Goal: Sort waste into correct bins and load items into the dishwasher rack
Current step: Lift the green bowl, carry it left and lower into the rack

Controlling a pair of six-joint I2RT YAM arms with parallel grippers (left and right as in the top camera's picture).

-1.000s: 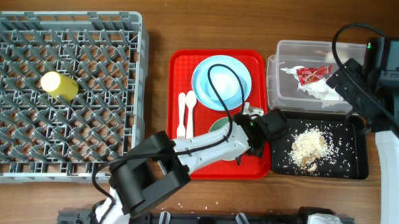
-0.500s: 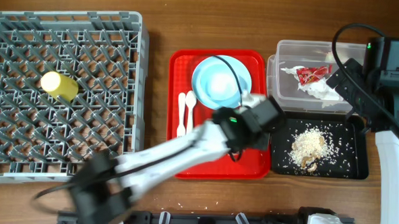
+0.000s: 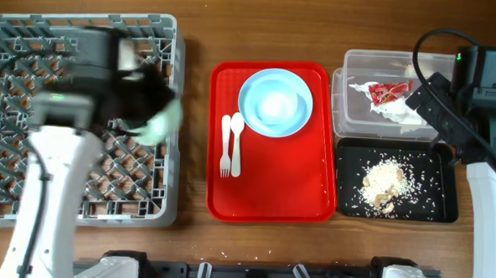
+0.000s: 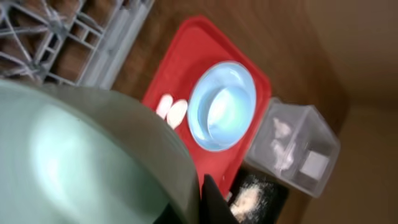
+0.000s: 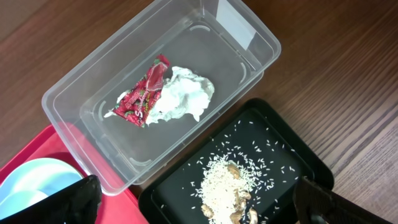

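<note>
My left gripper (image 3: pixel 146 111) is shut on the rim of the pale green bowl (image 3: pixel 161 123) and holds it above the right edge of the grey dishwasher rack (image 3: pixel 28 188). The bowl (image 4: pixel 93 155) fills the lower left of the left wrist view. My arm hides the yellow cup. The light-blue plate (image 3: pixel 274 102), white fork (image 3: pixel 226 144) and spoon (image 3: pixel 237 143) lie on the red tray (image 3: pixel 271 190). The napkin (image 5: pixel 180 96) and red wrapper (image 5: pixel 143 93) sit in the clear tub (image 3: pixel 354 118). Rice crumbs (image 5: pixel 224 186) lie in the black tray (image 3: pixel 435 176). My right gripper (image 5: pixel 198 202) hangs open above both bins.
The rack takes up the table's left third, with upright pegs across its floor. Bare wood runs between the rack and the red tray, and along the far edge. The right arm's body (image 3: pixel 481 74) and cable stand at the right edge.
My left arm has swung from the red tray's lower right across to the rack, carrying the green bowl with it. The right arm has not moved.
</note>
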